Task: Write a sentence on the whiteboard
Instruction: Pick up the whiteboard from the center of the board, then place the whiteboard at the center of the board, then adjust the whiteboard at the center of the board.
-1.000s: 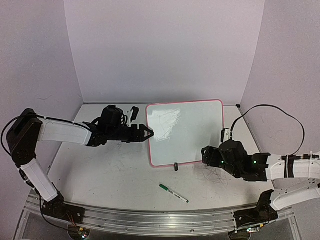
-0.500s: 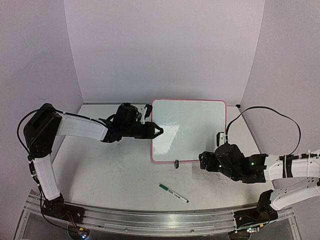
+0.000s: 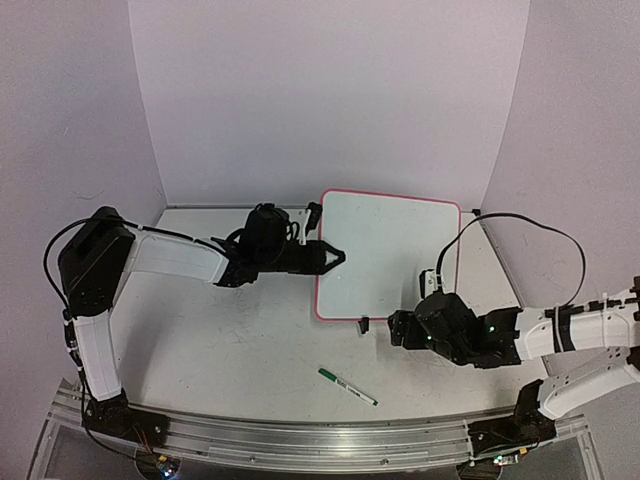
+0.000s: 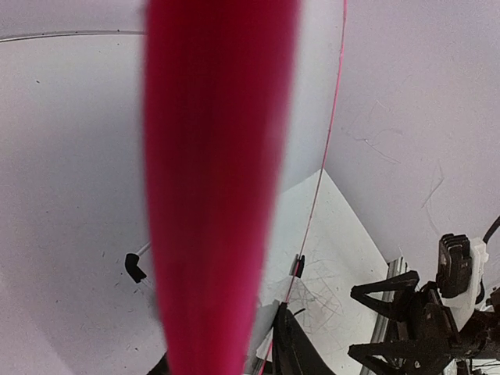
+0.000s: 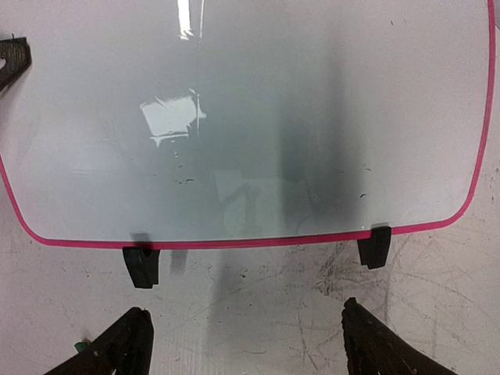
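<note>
Straddling whiteboard [image 3: 395, 250] left edge is left claw [image 3: 335, 257]; right claw [image 5: 242, 336] gapes nearby.

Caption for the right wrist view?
Open right gripper facing the blank whiteboard and its two black clip feet.

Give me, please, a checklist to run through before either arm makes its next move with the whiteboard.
1. Left gripper at the left rim of the whiteboard: the rim runs through the middle of its wrist view. Firm grip: cannot tell.
2. Right gripper open, empty and facing the board's near edge: ok.
3. Green marker lying free on the table, apart from both grippers: ok.
4. Marker capped or not: cannot tell.
5. Board surface bare of lettering, ready for writing: ok.
6. Both black clip feet on the near rim: ok.
</note>
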Controlling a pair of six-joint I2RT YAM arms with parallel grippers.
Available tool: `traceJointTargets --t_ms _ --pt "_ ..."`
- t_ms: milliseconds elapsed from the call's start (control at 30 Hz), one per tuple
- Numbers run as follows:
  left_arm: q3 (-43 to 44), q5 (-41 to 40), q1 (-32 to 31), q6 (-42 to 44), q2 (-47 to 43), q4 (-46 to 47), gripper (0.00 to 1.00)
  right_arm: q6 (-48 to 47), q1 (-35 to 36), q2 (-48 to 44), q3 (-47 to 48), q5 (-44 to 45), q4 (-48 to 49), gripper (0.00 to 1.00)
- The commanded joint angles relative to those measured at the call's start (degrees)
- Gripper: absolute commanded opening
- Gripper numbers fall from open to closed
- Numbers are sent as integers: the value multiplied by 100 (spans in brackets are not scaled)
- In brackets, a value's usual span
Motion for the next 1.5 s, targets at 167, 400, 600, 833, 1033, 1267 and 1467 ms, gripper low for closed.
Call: traceJointTargets --t_ms 167,400,600,833,1033,1267,1467 --pt "-158 -58 -135 -80 347 -120 28 -604 67 930 406 -1166 1086 87" --pt "-700 -189 -131 -69 -97 -123 60 -499 11 2142 931 -1497 1585 76" --pt "-1472 -465 -44 -1 -923 -140 77 -401 11 2402 1033 -1359 1781 71" --pt "-1976 -449 405 6 -1544 -226 85 -196 18 2063 875 -1118 1705 75" --pt "-1883 -399 514 46 -1331 -226 59 -211 35 2290 1147 -1187 1569 75" --pt "-1662 -284 514 235 -1010 -217 40 -164 64 2657 1383 -1133 1836 68" --pt "-1517 -256 515 326 -741 -203 30 -180 144 2926 1587 -988 1989 59"
